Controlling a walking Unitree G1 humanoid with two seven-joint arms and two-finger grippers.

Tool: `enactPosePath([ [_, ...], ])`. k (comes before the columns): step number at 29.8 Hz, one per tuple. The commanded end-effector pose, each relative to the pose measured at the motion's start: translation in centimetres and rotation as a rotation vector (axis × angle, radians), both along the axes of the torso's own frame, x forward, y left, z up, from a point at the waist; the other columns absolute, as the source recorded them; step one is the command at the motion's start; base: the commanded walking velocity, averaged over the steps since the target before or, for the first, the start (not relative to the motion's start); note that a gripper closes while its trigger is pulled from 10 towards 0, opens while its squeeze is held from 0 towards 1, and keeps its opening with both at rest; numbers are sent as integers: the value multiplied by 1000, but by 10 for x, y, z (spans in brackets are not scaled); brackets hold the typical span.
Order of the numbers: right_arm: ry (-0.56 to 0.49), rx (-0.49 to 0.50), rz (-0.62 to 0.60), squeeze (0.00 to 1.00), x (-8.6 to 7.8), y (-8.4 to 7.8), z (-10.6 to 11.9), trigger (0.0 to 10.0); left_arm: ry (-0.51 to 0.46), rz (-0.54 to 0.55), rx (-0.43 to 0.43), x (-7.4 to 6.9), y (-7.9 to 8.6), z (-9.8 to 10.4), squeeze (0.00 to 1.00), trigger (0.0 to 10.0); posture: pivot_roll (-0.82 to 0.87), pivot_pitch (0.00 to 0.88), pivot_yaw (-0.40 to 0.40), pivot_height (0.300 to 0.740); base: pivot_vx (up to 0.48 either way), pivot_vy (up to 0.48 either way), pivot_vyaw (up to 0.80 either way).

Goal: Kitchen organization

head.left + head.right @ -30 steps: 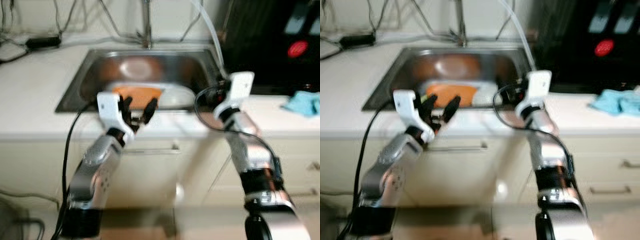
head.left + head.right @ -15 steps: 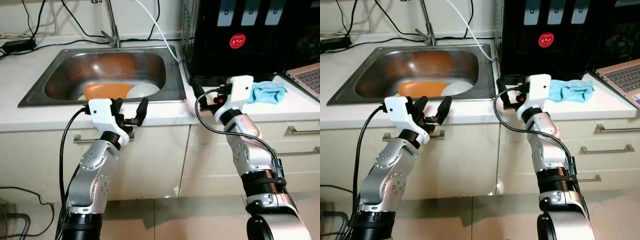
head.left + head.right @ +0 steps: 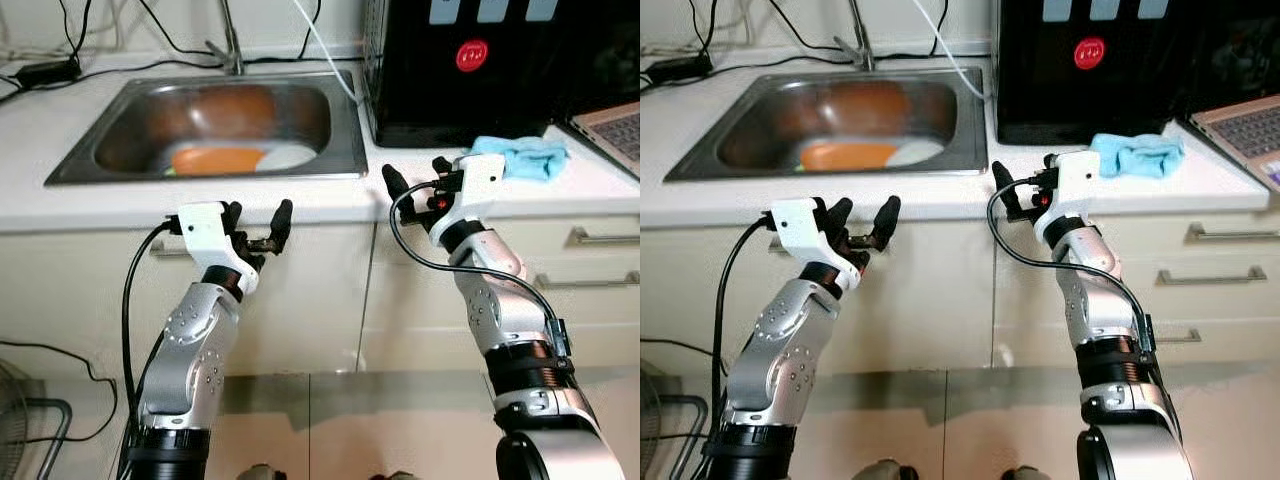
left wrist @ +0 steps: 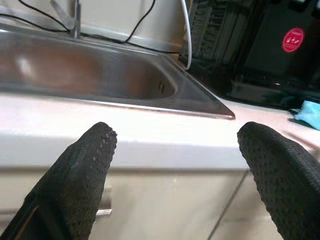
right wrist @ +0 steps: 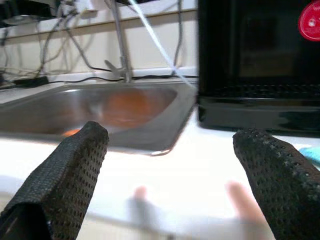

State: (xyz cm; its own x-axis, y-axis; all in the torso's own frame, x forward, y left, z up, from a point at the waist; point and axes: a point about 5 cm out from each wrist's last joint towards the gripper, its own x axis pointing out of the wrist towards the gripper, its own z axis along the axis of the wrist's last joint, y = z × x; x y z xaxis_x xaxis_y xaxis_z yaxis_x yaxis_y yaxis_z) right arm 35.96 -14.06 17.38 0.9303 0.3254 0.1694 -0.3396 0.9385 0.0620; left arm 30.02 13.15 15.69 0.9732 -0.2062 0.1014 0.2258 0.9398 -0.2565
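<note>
A steel sink (image 3: pixel 346 130) is set into the white countertop (image 3: pixel 60 190). In its basin lie an orange dish (image 3: pixel 213 160) and a white dish (image 3: pixel 291 156). My left gripper (image 3: pixel 258 212) is open and holds nothing, hovering just in front of the counter's front edge below the sink. My right gripper (image 3: pixel 414 170) is also open and holds nothing, at counter-edge height to the right of the sink. In the left wrist view, the fingers (image 4: pixel 82 172) frame the sink's near rim (image 4: pixel 150 107). In the right wrist view, the fingers (image 5: pixel 70 170) frame the sink and a black appliance (image 5: pixel 255 65).
A tall black appliance (image 3: pixel 470 60) stands right of the sink, with a blue cloth (image 3: pixel 520 156) in front of it and a laptop corner (image 3: pixel 612 120) to its right. A faucet (image 3: pixel 232 45) and several cables run behind the sink. Cabinet fronts with handles (image 3: pixel 600 238) sit below the counter.
The whole picture has shifted and sharpened, so the camera has moved and now takes in more of the cabinets and floor. Both grippers stay open, now level with the counter's front edge.
</note>
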Motion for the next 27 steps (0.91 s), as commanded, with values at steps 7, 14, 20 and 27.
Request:
enactPosePath([
  [7, 1, -3, 7, 510, 1, 1, 1, 10000, 12, 3, 10, 0, 2, -4, 0, 10000, -51, 9, 53, 740, -174, 0, 0],
  [14, 8, -3, 3, 510, -1, 1, -3, 10000, 14, 0, -24, 0, 5, -6, 0, 10000, -56, 13, 58, 740, 0, 0, 0],
  [20, 14, -7, 1, 506, -1, 0, -4, 10000, 13, -1, -32, 1, 5, -6, 0, 10000, -58, 14, 56, 740, 0, 0, 0],
  [27, 41, -25, 7, 502, -2, -1, -12, 10000, 41, 3, -22, 0, 6, -15, 0, 10000, -57, 14, 53, 740, 0, 0, 0],
])
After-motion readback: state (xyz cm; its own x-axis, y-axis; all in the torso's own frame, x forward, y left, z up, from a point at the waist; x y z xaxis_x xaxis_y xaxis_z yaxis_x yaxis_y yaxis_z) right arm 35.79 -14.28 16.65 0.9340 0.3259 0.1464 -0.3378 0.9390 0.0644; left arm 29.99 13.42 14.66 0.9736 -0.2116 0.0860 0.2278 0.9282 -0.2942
